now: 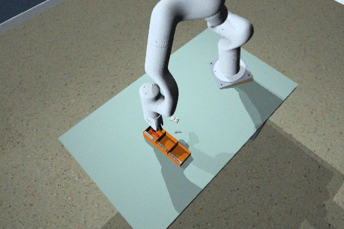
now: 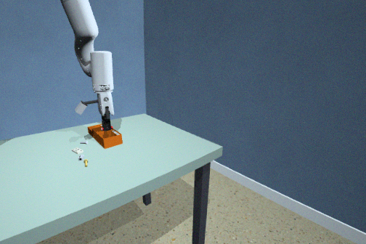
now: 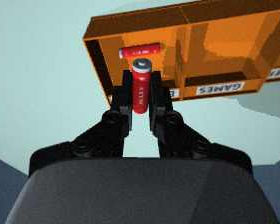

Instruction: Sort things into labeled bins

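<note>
An orange row of three labelled bins (image 1: 166,145) stands on the pale green table; it also shows in the exterior view (image 2: 105,136) and the wrist view (image 3: 201,45). My gripper (image 3: 141,84) is shut on a red battery (image 3: 141,92), held upright over the edge of the end bin. In the top and exterior views the gripper (image 1: 155,129) (image 2: 106,123) hangs just above that end bin. A second red battery (image 3: 139,51) lies inside this end bin. The middle bin's label (image 3: 219,89) reads GAMES; the other labels are cut off or hidden.
A small white flat piece (image 1: 174,119) and a small grey part (image 1: 177,131) lie on the table beside the bins. The exterior view also shows a brass bolt (image 2: 86,163) and a tiny white piece (image 2: 80,157) further out. The arm's base (image 1: 231,73) stands at the far end.
</note>
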Controlling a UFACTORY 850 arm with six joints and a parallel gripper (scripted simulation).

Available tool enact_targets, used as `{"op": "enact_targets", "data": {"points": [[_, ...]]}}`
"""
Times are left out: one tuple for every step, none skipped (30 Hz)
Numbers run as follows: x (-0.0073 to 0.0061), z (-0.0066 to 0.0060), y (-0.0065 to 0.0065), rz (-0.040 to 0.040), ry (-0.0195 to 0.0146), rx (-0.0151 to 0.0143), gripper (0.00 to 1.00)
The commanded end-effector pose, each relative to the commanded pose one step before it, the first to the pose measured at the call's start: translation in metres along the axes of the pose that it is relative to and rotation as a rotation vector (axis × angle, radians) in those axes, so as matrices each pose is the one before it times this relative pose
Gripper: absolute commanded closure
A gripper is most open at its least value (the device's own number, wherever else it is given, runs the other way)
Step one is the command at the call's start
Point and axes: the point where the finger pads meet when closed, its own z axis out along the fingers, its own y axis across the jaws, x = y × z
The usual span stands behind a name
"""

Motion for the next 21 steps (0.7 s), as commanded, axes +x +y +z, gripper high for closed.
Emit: {"op": "enact_targets", "data": {"points": [[-0.00095, -0.00078, 0.00004, 0.15695, -0.00466, 0.00483, 1.00], [-0.00001, -0.00001, -0.00001, 0.02147, 0.00050, -0.00133, 1.00], [0.00005, 0.00003, 0.00005, 0.02439, 0.00055, -0.00142, 1.00], [-0.00001, -0.00001, -0.00001, 0.02604, 0.00061, -0.00152, 1.00], [-0.00001, -0.00001, -0.00001, 0.02647, 0.00062, -0.00154, 1.00], [-0.00001, -0.00001, -0.00001, 0.02641, 0.00064, -0.00154, 1.00], [-0.00001, -0.00001, -0.00001, 0.02629, 0.00065, -0.00153, 1.00], [-0.00001, 0.00000, -0.00001, 0.02623, 0.00066, -0.00153, 1.00], [-0.00001, 0.00000, -0.00001, 0.02622, 0.00067, -0.00152, 1.00], [0.00006, 0.00003, 0.00004, 0.02621, 0.00067, -0.00151, 1.00], [-0.00001, -0.00001, -0.00001, 0.02622, 0.00070, -0.00152, 1.00], [-0.00001, -0.00001, -0.00001, 0.02621, 0.00071, -0.00152, 1.00], [-0.00001, -0.00001, -0.00001, 0.02621, 0.00073, -0.00151, 1.00], [-0.00001, 0.00000, 0.00000, 0.02620, 0.00075, -0.00151, 1.00], [0.00000, 0.00000, 0.00000, 0.00000, 0.00000, 0.00000, 1.00], [0.00000, 0.00000, 0.00000, 0.00000, 0.00000, 0.00000, 1.00], [0.00000, 0.00000, 0.00000, 0.07680, 0.00181, -0.00370, 1.00], [-0.00004, -0.00001, -0.00006, 0.02096, 0.00068, -0.00123, 1.00], [-0.00003, 0.00000, -0.00006, 0.02139, 0.00041, -0.00087, 1.00], [-0.00004, 0.00000, -0.00006, 0.02425, 0.00045, -0.00096, 1.00], [-0.00004, 0.00000, -0.00006, 0.02589, 0.00047, -0.00099, 1.00]]}}
